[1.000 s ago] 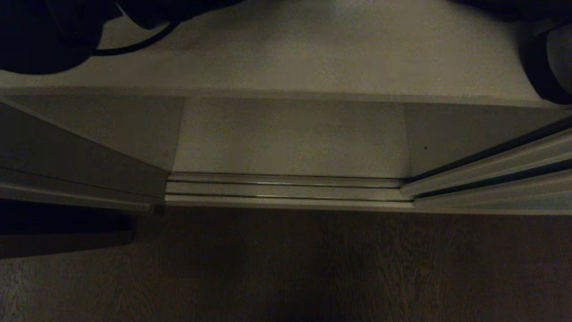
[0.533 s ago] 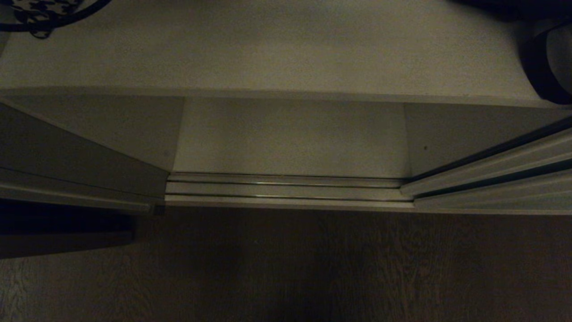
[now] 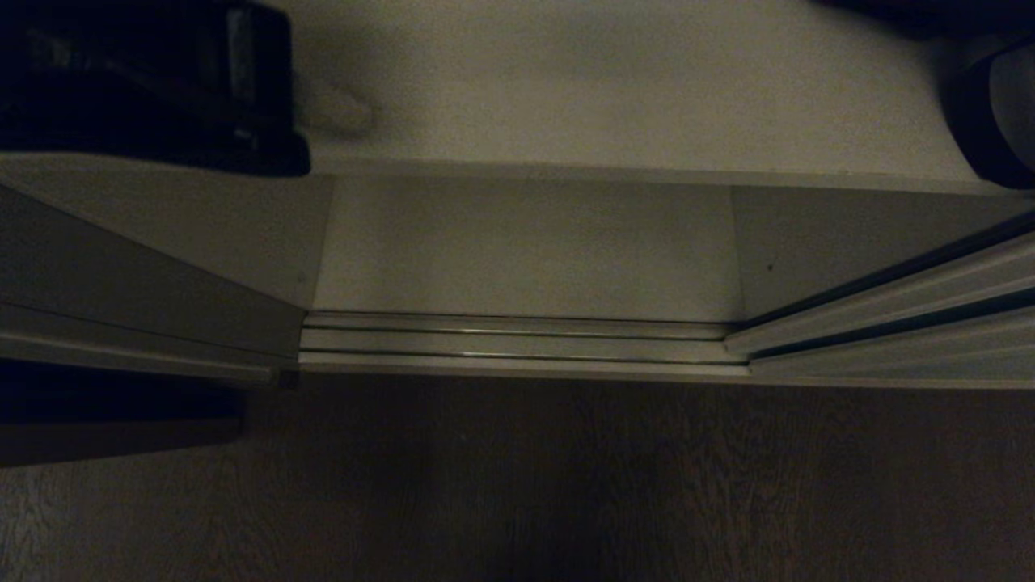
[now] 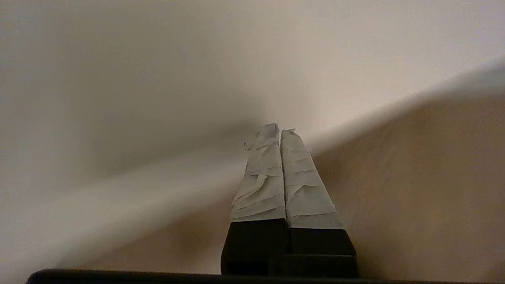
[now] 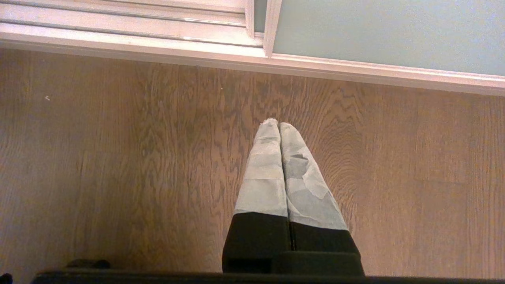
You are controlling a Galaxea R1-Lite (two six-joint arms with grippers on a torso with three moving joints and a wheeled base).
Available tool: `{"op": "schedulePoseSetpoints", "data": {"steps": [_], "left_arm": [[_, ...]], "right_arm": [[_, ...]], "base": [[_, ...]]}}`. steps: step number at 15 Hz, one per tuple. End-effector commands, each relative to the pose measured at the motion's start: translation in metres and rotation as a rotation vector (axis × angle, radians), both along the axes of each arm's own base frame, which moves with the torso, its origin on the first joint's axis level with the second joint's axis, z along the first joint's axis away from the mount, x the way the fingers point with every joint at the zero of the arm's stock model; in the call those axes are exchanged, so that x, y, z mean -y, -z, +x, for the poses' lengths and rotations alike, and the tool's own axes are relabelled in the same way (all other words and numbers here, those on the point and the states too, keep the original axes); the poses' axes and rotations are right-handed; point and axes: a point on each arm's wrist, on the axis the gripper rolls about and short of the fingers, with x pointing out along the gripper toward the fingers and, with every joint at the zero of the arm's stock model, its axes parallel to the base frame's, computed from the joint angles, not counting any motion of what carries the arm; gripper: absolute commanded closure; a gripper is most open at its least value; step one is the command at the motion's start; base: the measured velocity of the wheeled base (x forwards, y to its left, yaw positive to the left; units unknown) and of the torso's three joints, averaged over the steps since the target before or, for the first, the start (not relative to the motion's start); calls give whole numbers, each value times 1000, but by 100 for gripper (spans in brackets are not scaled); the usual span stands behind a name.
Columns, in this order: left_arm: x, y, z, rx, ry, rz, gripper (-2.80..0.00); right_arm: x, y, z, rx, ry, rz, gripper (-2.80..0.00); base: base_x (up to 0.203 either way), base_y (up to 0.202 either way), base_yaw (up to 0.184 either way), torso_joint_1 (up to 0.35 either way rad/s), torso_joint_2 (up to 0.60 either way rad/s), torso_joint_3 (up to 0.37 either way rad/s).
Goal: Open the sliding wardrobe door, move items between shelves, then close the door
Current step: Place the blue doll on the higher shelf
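Shelf (image 3: 614, 89): off-white board, wide and deep, spanning the wardrobe opening; a dark rounded object (image 3: 990, 113) sits at its right end. Floor (image 3: 517, 485): dark wood-grain planks, meeting the metal door track (image 3: 517, 343) below the shelf.

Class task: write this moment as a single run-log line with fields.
left gripper: shut, empty, over shelf | right gripper: shut, parked above wood floor | sliding wardrobe door: open
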Motion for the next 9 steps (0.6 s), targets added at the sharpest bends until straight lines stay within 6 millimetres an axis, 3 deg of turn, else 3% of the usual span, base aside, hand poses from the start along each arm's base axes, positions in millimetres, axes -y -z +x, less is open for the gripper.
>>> {"op": "schedulePoseSetpoints", "data": {"steps": [1,5,9], "left_arm": [[-33,8,-23,-14,-84,6,0],[-83,32,-68,-12,-285,1,0],[-110,44,-143,114,-407,-65,0]], "right_arm": [[0,0,0,4,-2,0,0],[0,0,0,4,-2,0,0],[0,0,0,4,-2,0,0]], "base": [[0,0,0,0,0,0],[0,0,0,0,0,0],[0,0,0,0,0,0]]}}
